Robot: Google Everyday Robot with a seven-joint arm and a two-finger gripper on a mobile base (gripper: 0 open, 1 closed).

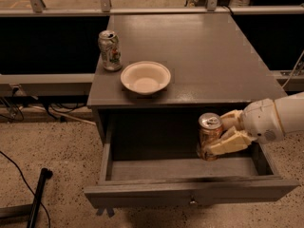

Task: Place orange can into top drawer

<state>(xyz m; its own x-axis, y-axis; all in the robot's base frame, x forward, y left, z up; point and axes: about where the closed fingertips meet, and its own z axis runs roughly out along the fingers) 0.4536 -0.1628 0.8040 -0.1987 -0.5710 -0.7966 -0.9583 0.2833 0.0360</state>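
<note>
1. Dim, warm light from overhead; soft sheen on the worktop toward the back.
2. top drawer interior is in heavy shadow (back wall nearly black).
3. Pale gripper at the drawer's right side is brightly lit; the lid of the orange can glints above its closed jaws.

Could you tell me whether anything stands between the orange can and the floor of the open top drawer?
Nothing visible does. The gripper holds the orange can upright over the right part of the open top drawer, whose floor looks bare. The bowl and the silver can stand up on the tabletop.
</note>
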